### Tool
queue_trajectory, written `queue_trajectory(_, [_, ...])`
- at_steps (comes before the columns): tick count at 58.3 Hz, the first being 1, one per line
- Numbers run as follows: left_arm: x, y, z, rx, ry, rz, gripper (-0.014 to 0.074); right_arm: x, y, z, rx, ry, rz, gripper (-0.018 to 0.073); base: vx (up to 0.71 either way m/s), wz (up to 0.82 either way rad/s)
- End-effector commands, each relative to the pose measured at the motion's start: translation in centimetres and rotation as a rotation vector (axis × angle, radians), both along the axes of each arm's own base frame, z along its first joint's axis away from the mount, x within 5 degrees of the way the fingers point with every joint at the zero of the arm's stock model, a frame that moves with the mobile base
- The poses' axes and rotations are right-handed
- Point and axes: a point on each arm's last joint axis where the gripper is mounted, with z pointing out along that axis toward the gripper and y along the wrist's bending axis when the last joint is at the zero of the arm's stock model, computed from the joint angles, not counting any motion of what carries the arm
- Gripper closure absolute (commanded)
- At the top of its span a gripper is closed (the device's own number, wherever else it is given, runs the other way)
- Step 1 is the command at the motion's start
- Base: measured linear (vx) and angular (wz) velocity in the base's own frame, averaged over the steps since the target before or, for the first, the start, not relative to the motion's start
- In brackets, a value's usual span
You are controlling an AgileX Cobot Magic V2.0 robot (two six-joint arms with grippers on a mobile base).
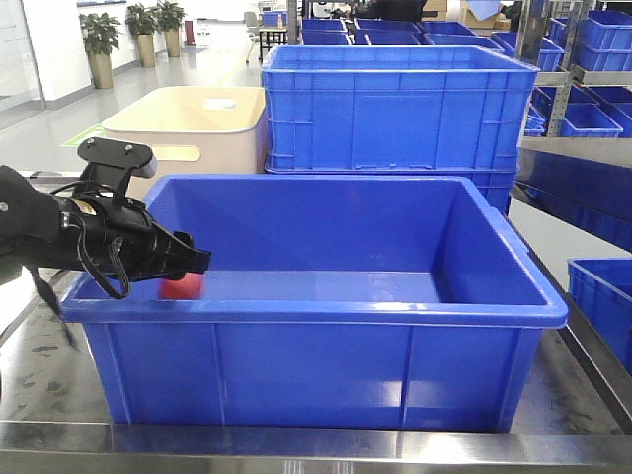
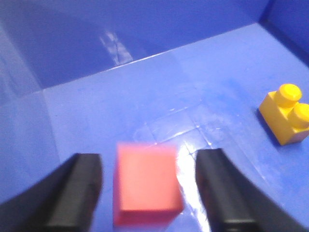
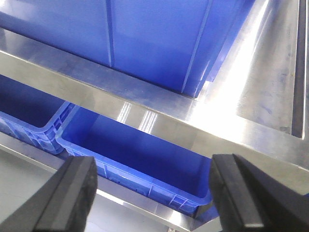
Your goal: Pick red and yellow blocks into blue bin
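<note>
Left wrist-mounted view shows the left tool [image 2: 149, 193] with its two dark fingers spread apart, and the small plain red cube [image 2: 147, 184] sitting blurred between them, touching neither finger as far as can be told. The blur suggests the cube is either falling or just released above the bin floor; whether it already rests on the floor cannot be told. Off to the right, well apart from the cube, the yellow plastic toy brick with two round studs [image 2: 287, 114] lies on the floor of the large rectangular bright blue plastic bin [image 2: 96, 58].

From the front-facing view, the left tool [image 1: 193, 265] reaches over the left rim of the blue bin [image 1: 316, 311], and a patch of red [image 1: 181, 286] shows just below its tip, inside the left wall.

Both blocks appear to be inside the bin, so the task looks nearly complete. To finish the step well, the left tool should stay wide open and lift straight up, clear of the left rim, so that neither finger clips the cube or nudges the wall.

Right wrist-mounted view shows the right tool [image 3: 159, 193] open and empty, hanging beside the steel bench [image 3: 231, 130], looking down at another blue crate [image 3: 130, 159] on a lower shelf. It is idle, well away from the work.
</note>
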Motion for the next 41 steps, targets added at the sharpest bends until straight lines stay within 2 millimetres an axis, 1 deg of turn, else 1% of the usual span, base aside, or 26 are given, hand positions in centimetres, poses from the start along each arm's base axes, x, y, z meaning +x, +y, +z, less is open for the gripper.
queue_trajectory(1, [-0.9,0.1,3.8,-0.063,-0.143,0.020,-0.0057,0.3,0.1,1.5,0.022,-0.102,0.017,0.0032,0.00,0.00])
queue_trajectory(5, [-0.9,0.1,3.8,-0.062,-0.148,0.021,-0.0069,0.3,0.1,1.5,0.022,-0.102,0.017,0.0032,0.00,0.00])
queue_trajectory(11, [-1.2,0.3,4.3,-0.059,-0.162,0.020,-0.0062,0.3,0.1,1.5,0.022,-0.102,0.017,0.0032,0.00,0.00])
queue_trajectory(15, [-1.8,0.4,5.1,-0.064,-0.180,0.019,-0.0051,0.3,0.1,1.5,0.022,-0.103,0.017,0.0032,0.00,0.00])
queue_trajectory(20, [-3.1,0.7,6.6,-0.072,-0.215,0.015,-0.0033,0.3,0.1,1.5,0.023,-0.104,0.017,0.0032,0.00,0.00])
queue_trajectory(25, [-5.1,1.1,8.5,-0.080,-0.246,0.005,-0.0010,0.3,0.1,1.5,0.023,-0.104,0.017,0.0032,0.00,0.00])
queue_trajectory(29, [-7.4,1.6,10.1,-0.081,-0.257,-0.014,0.0015,0.3,0.1,1.6,0.023,-0.106,0.017,0.0032,0.00,0.00])
queue_trajectory(33, [-9.4,1.9,11.1,-0.075,-0.245,-0.038,0.0033,0.3,0.1,1.6,0.023,-0.105,0.017,0.0032,0.00,0.00])
queue_trajectory(37, [-12.1,2.4,12.3,-0.063,-0.226,-0.068,0.0055,0.3,0.1,1.6,0.023,-0.105,0.017,0.0032,0.00,0.00])
queue_trajectory(41, [-14.3,2.7,12.7,-0.060,-0.195,-0.096,0.0069,0.3,0.1,1.5,0.024,-0.105,0.017,0.0032,0.00,0.00])
